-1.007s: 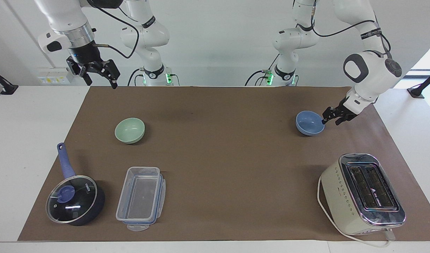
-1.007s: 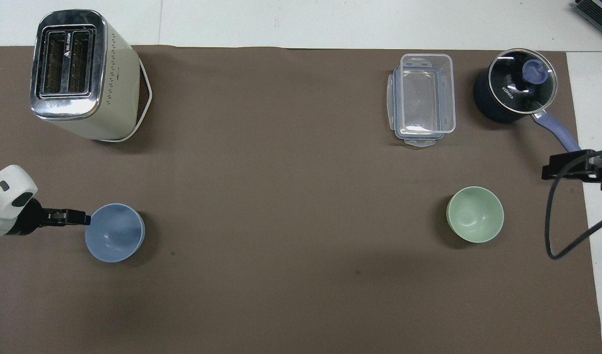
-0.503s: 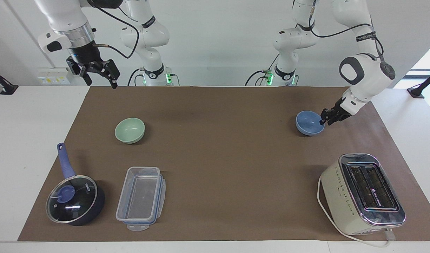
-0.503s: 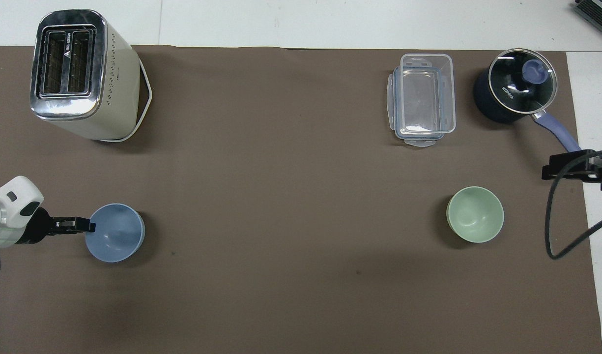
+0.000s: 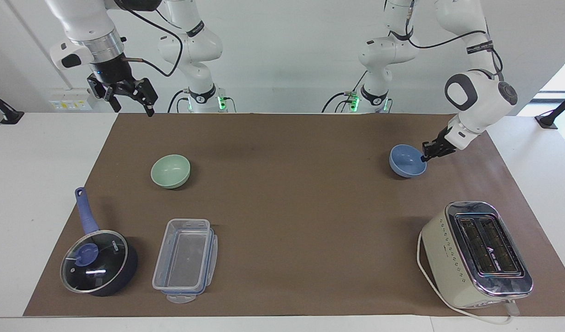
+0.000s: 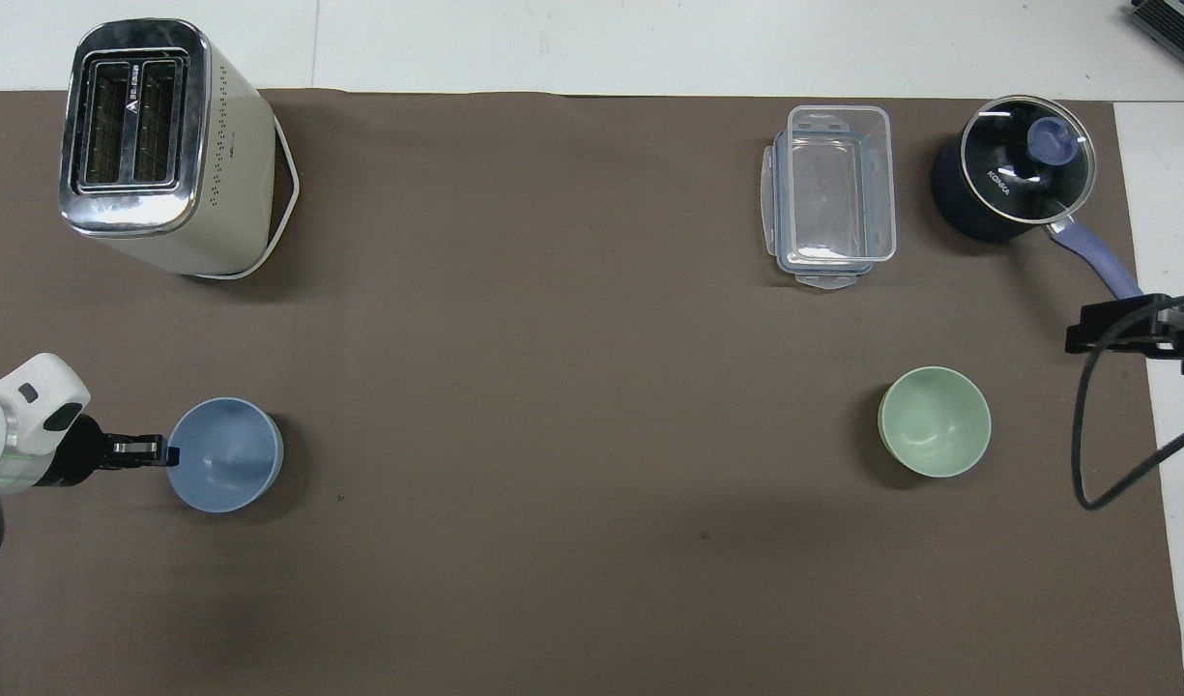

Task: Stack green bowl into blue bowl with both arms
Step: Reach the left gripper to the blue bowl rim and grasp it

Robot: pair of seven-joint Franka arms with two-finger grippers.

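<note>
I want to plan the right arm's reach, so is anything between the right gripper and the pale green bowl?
Nothing visible does. The right gripper hangs open high above the right arm's end of the table, and only bare brown mat lies between it and the small round pale mint-green bowl. The dark blue saucepan and clear plastic container sit farther away.

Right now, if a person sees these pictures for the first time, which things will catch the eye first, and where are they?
Probably the left gripper, shut on the rim of the blue bowl toward the left arm's end of the table. Next the green bowl, alone toward the right arm's end, with the open right gripper raised over the table near it. The shiny toaster stands farther from the robots than the blue bowl.
</note>
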